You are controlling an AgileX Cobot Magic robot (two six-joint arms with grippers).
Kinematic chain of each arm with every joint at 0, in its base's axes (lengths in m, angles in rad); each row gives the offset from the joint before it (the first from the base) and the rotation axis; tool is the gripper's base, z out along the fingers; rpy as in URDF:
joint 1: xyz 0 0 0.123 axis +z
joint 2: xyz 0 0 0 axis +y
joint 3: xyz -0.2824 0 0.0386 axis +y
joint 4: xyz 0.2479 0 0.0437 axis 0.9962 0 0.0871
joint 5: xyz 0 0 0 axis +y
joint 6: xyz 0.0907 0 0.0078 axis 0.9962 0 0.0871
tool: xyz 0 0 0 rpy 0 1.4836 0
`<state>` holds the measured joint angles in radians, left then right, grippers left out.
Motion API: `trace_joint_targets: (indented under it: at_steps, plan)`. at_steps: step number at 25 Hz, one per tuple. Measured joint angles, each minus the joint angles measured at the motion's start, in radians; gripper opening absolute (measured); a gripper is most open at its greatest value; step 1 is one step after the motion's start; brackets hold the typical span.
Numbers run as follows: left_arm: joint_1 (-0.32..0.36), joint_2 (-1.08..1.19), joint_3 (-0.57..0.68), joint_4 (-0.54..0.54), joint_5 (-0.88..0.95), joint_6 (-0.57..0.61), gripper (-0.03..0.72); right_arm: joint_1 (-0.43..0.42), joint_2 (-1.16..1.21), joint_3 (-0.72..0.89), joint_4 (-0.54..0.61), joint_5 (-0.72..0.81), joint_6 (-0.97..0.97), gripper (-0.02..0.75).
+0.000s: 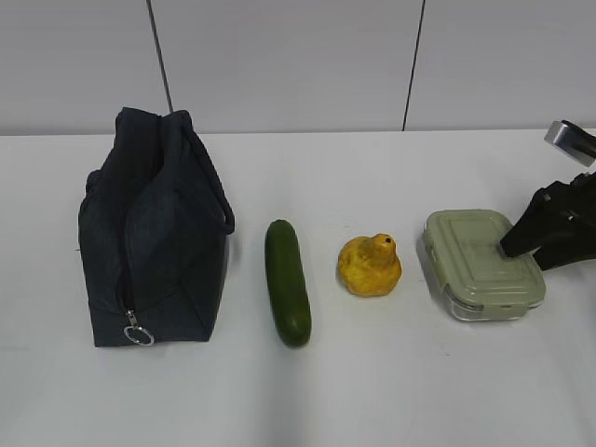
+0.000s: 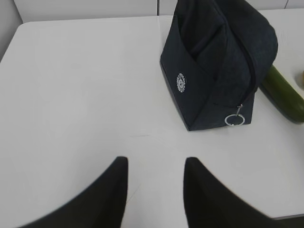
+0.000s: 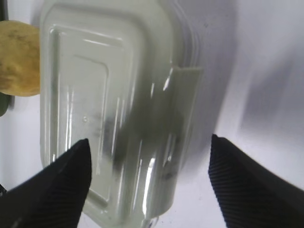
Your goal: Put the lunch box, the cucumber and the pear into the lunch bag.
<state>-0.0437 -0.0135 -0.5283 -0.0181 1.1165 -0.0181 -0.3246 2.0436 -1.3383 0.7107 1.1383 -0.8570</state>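
On the white bench [image 1: 372,391] we see four things in a row. The dark blue lunch bag [image 1: 154,233] stands at the left, unzipped, with a silver ring [image 1: 138,334] hanging at the bottom of its zipper. Just beside it lies the long green cucumber [image 1: 287,281]. Next comes the lumpy yellow pear [image 1: 370,265]. The lunch box [image 1: 480,264] with its pale green lid sits at the right, near the pear but not touching it.

Our right fingers [image 3: 147,156] are spread wide over the lunch box. One black finger is above the lid and the other is above the bench past the box's side. They hold nothing.

Our left fingers [image 2: 156,185] hang over the bare bench, well apart from the bag. There is a gap between them and nothing in it. In that view we also see a small round white badge [image 2: 181,82] on the end of the bag.
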Motion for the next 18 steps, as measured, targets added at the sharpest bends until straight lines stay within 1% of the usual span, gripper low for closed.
trace_joint_targets:
  at_steps: [5, 9, 18]
  plan:
    - [0.0, 0.0, 0.0, 0.0, 0.0, 0.0, 0.239, 0.0, 0.038, -0.003, 0.017, -0.002, -0.022, 0.598]
    - [0.0, 0.0, 0.0, 0.0, 0.0, 0.0, 0.239, -0.002, 0.065, -0.005, 0.072, 0.002, -0.068, 0.593]
    - [0.0, 0.0, 0.0, 0.0, 0.0, 0.0, 0.239, -0.002, 0.069, -0.005, 0.101, 0.002, -0.111, 0.592]
